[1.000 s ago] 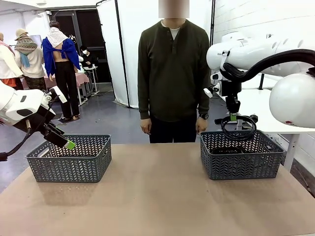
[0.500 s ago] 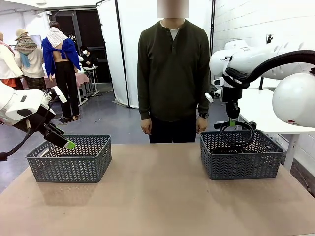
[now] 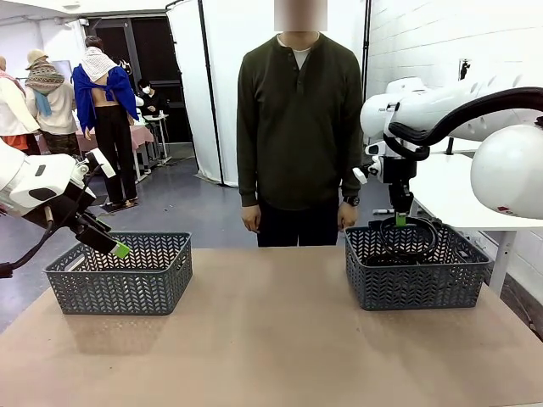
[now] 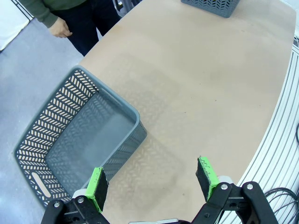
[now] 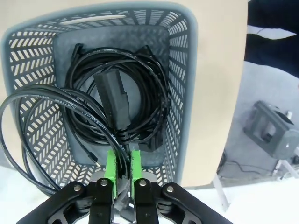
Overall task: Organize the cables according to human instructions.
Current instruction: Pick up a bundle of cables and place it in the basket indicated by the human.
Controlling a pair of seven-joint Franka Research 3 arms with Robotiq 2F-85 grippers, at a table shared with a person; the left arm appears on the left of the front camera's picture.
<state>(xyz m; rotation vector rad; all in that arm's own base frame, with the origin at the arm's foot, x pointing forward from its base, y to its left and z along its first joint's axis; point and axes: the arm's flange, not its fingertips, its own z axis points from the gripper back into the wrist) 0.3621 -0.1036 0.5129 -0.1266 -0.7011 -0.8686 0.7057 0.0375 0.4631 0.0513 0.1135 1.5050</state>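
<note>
My right gripper (image 3: 400, 220) hangs over the right basket (image 3: 416, 287), shut on a looped black cable (image 3: 422, 229) that dips past the rim. In the right wrist view the green pads (image 5: 111, 164) pinch this cable (image 5: 44, 99), whose loops spread left over the basket wall (image 5: 187, 70). A second coiled cable (image 5: 140, 77) lies on the basket floor. My left gripper (image 3: 119, 248) hovers at the empty left basket (image 3: 119, 288); the left wrist view shows it open (image 4: 152, 170) with nothing between its fingers. The human (image 3: 299, 127) stands behind the table, arms down.
The left wrist view looks down on the empty left basket (image 4: 32, 140) at the table's edge, the person's hand (image 4: 60, 31) and the other basket (image 4: 210, 7) far off. Bare tabletop (image 3: 271, 339) lies between the baskets. A white table (image 3: 450, 191) stands at right.
My right gripper has come down a little with the cable, so the loop now hangs lower into the right basket. The left arm and the person have not moved.
</note>
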